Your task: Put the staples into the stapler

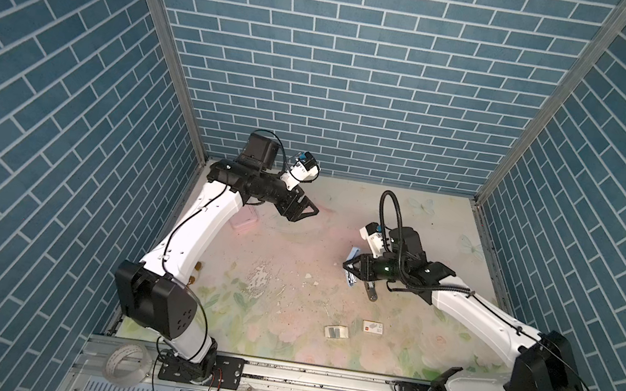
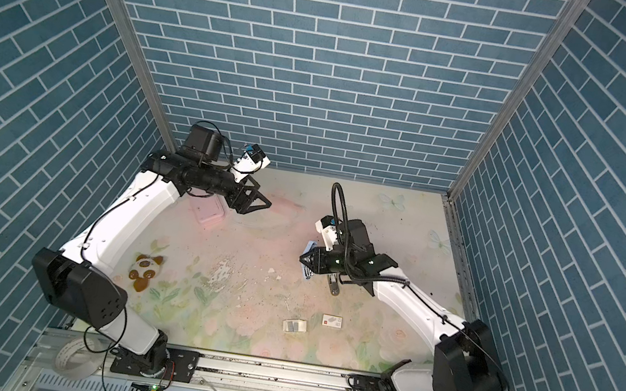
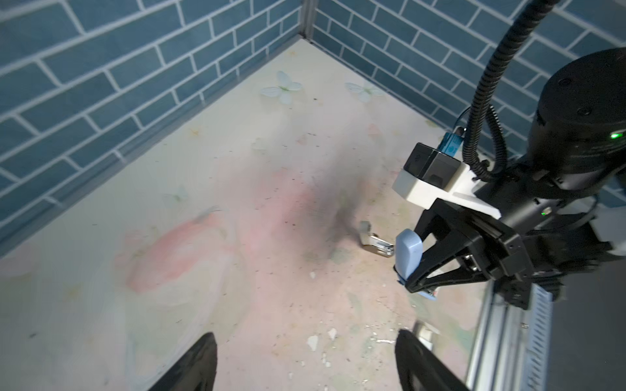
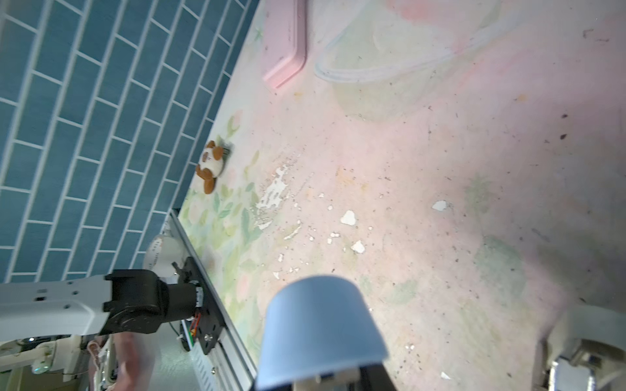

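Right gripper (image 3: 408,284) around stapler (image 3: 408,250); panda toy (image 2: 145,266) whole in a top view

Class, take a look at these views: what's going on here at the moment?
The right end effector is shut on a light-blue plastic stapler, whose metal magazine is swung open towards the floral tabletop. The left end effector is open and empty, raised at the back. The dark-grey staple strips lie untouched in their small white cardboard tray near the front, beside a white sleeve with a red mark.
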